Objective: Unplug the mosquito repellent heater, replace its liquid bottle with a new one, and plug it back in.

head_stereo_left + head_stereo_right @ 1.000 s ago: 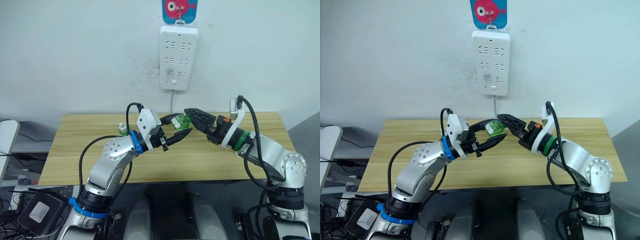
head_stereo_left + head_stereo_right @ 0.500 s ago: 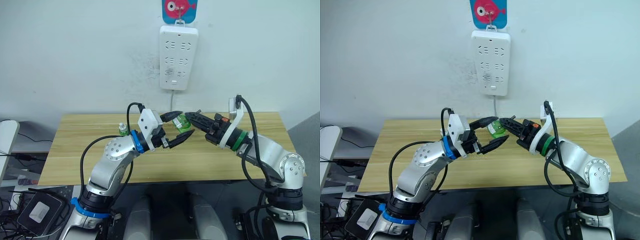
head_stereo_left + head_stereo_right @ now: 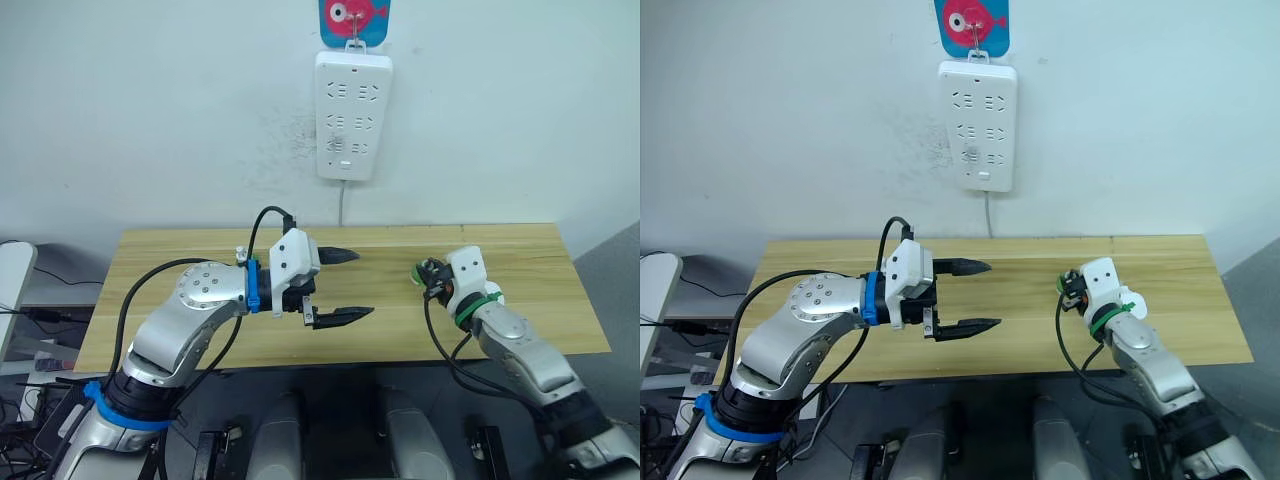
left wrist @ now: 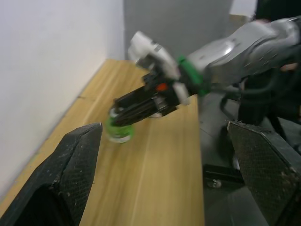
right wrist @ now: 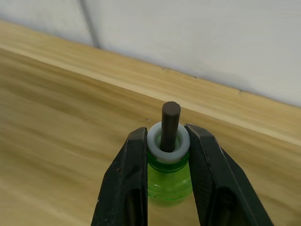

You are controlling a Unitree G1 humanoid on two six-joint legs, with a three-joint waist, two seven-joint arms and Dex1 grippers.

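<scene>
The right gripper (image 5: 167,155) pinches a green liquid bottle (image 5: 168,181) by its white neck, low over the wooden table (image 3: 500,300). It should lower the bottle gently, keep it standing up, then let go. The left gripper (image 3: 342,285) waits wide open, holding nothing.

A plain test room or lab. A bare wooden counter (image 3: 400,300) stands against a scuffed white wall (image 3: 150,110). A power strip (image 3: 353,115) hangs there, and cables (image 3: 30,320) trail on the floor.

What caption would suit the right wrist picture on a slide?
Two black fingers pinch the white neck of a green liquid bottle, its dark wick upright, above a wooden table.
</scene>
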